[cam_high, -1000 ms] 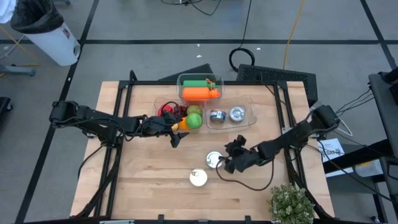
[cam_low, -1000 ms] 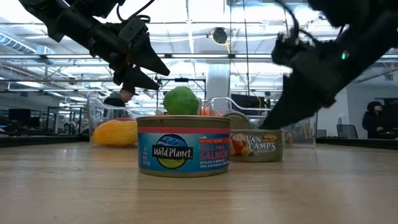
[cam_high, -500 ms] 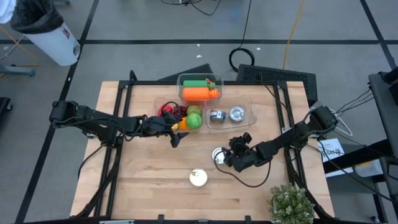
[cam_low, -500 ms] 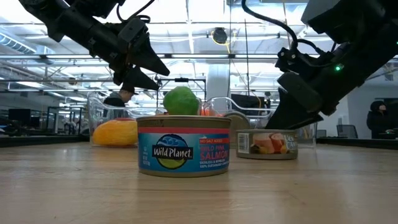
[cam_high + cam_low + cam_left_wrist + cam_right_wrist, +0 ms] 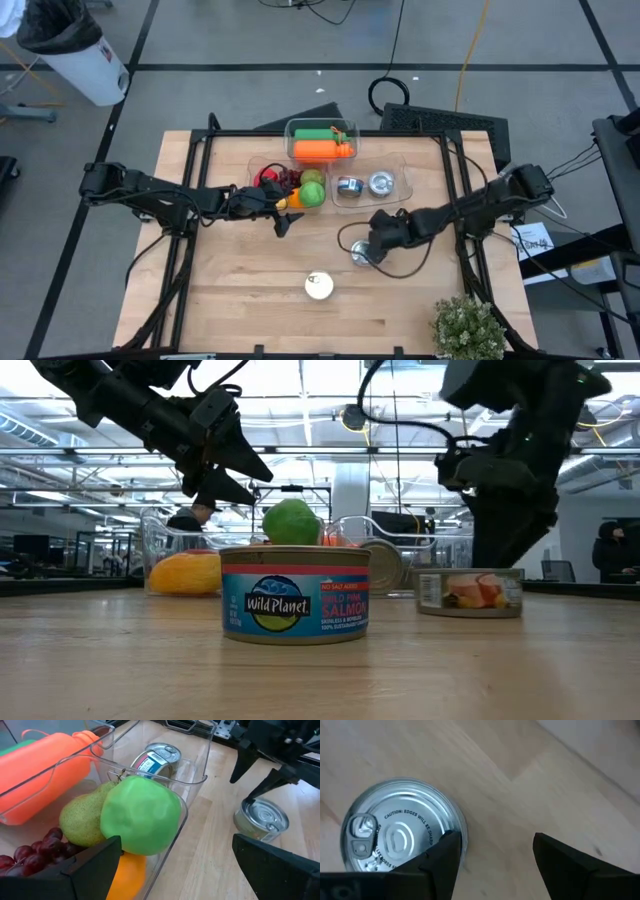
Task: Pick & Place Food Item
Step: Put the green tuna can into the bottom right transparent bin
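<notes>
A short silver-topped can (image 5: 362, 253) stands upright on the wooden table, also in the low view (image 5: 470, 592). My right gripper (image 5: 378, 238) is open and points down just on the far side of it. In the right wrist view the can (image 5: 395, 840) lies outside the gap, beside one finger (image 5: 437, 862), and bare wood shows between the fingers. A Wild Planet salmon can (image 5: 319, 286) stands nearer the near edge. My left gripper (image 5: 283, 216) hovers open above the table beside the fruit bin, touching nothing. My right gripper comes from above with one finger (image 5: 437, 862) close against the side of the can's rim (image 5: 457, 832), and the can stays outside the gap. I cannot tell whether the finger touches it. The can stands flat on the table.
Three clear bins sit at the far middle: one with a green apple (image 5: 140, 815), pear, orange and grapes, one with an orange bottle (image 5: 320, 150), one with two cans (image 5: 365, 184). A potted plant (image 5: 468, 328) stands at the near right corner. Bare wood lies around the salmon can.
The right gripper has swung toward the table's far right and turned more upright. The silver-topped can has slid a short way along the table toward the right, staying upright. The salmon can has not moved.
</notes>
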### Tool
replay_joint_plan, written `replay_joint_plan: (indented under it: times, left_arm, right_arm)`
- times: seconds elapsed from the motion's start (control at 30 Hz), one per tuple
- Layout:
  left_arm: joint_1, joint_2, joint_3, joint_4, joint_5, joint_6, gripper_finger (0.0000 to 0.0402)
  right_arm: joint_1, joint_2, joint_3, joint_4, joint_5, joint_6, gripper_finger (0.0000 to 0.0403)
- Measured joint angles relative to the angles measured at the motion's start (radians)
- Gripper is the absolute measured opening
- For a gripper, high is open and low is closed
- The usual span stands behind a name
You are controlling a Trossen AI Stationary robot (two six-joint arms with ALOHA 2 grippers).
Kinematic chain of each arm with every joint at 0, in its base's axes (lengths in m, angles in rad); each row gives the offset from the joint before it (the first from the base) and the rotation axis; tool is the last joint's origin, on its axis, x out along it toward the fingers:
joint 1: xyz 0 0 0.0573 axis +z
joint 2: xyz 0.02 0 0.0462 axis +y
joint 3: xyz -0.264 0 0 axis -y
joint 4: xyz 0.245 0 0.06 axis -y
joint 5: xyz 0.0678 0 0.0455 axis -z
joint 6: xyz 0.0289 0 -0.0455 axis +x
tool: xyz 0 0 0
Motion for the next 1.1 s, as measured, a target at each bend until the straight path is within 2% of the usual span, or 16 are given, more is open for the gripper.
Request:
replay_joint_plan:
  times: [0.07, 0.2, 0.47, 0.7, 0.87, 1.1]
  left_arm:
    - [0.000, 0.000, 0.000, 0.000, 0.000, 0.000, 0.0392]
    - [0.000, 0.000, 0.000, 0.000, 0.000, 0.000, 0.0393]
    - [0.000, 0.000, 0.000, -0.002, 0.000, 0.000, 0.0393]
    - [0.000, 0.000, 0.000, -0.011, 0.001, 0.000, 0.0393]
    - [0.000, 0.000, 0.000, -0.018, 0.001, 0.000, 0.0392]
    - [0.000, 0.000, 0.000, -0.021, 0.001, 0.000, 0.0393]
  right_arm:
    - [-0.021, 0.000, 0.024, -0.067, -0.045, 0.010, 0.0234]
    - [-0.036, 0.002, 0.067, -0.195, -0.068, 0.019, 0.0234]
    - [-0.042, 0.003, 0.107, -0.415, -0.029, 0.061, 0.0234]
    - [-0.042, 0.004, 0.017, -0.415, -0.058, 0.121, 0.0234]
    - [-0.042, -0.017, 0.027, -0.418, -0.111, 0.114, 0.0234]
    - [-0.031, -0.088, 0.052, -0.402, -0.131, 0.107, 0.0235]
